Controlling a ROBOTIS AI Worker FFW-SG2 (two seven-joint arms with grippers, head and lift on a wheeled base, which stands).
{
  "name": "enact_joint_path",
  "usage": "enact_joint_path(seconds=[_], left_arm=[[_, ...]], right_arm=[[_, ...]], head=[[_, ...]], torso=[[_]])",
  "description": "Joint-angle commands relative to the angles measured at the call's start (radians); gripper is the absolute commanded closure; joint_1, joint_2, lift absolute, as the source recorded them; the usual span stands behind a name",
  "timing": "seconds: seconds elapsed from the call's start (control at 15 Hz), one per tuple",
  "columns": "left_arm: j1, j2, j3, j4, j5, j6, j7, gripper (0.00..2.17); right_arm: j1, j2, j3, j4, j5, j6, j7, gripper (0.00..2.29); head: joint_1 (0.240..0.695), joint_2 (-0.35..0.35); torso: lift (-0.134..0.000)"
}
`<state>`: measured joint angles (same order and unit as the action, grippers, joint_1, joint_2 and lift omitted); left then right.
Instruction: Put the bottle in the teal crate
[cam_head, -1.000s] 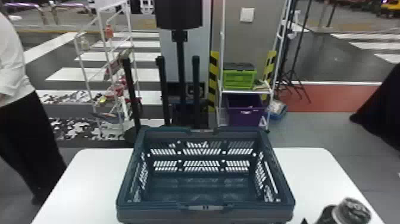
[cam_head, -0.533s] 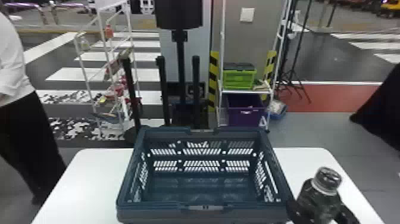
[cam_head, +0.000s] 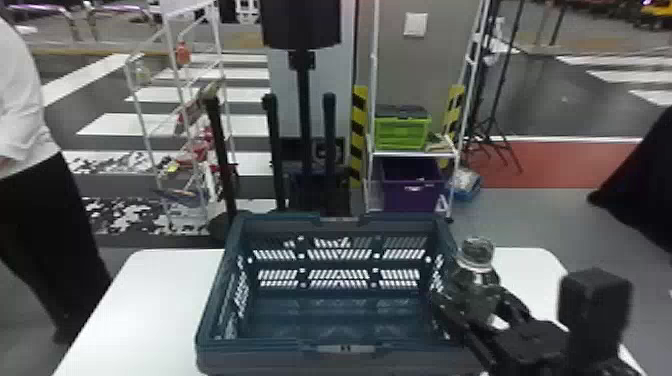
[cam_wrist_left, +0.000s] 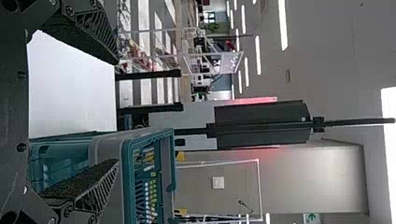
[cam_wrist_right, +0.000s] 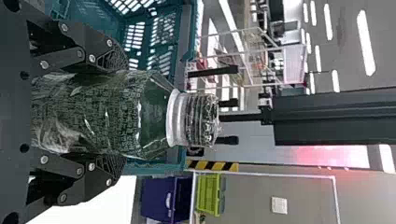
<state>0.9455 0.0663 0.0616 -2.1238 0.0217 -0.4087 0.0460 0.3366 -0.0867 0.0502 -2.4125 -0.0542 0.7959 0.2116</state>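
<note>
At the teal crate's (cam_head: 330, 350) right wall, my right gripper (cam_head: 475, 305) holds the dark, clear-capped bottle (cam_head: 472, 280) upright. In the right wrist view, the right gripper (cam_wrist_right: 116, 114) is shut on the body of the bottle (cam_wrist_right: 102, 112), one finger on each side, and the crate (cam_wrist_right: 184, 46) stands beside and behind it. The left gripper (cam_wrist_left: 114, 112) is open in the left wrist view, nothing between its fingers but the view of the white table and the crate (cam_wrist_left: 107, 154) farther off.
The white table (cam_head: 145, 295) extends on both sides of the crate. Behind it are a black pole stand (cam_head: 305, 125) and a white rack (cam_head: 410, 154) with green (cam_head: 402, 132) and purple (cam_head: 412, 187) boxes. A person (cam_head: 45, 215) stands at the left.
My right gripper has come up from the lower right and moved left and forward with the bottle, to the crate's right wall. The crate has stayed in place.
</note>
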Motion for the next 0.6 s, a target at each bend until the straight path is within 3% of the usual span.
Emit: enact_joint_path(seconds=[0.0, 0.53], left_arm=[[0.001, 0.001, 0.001, 0.001, 0.003, 0.000, 0.000, 0.14], [0.004, 0.001, 0.003, 0.007, 0.003, -0.006, 0.000, 0.14]], right_arm=[[-0.113, -0.021, 0.060, 0.039, -0.003, 0.118, -0.021, 2.17], [-0.441, -0.013, 0.238, 0.351, -0.055, 0.326, -0.074, 2.17]], head=[[0.499, 0.000], [0.499, 0.000]], torso=[[0.000], [0.000]])
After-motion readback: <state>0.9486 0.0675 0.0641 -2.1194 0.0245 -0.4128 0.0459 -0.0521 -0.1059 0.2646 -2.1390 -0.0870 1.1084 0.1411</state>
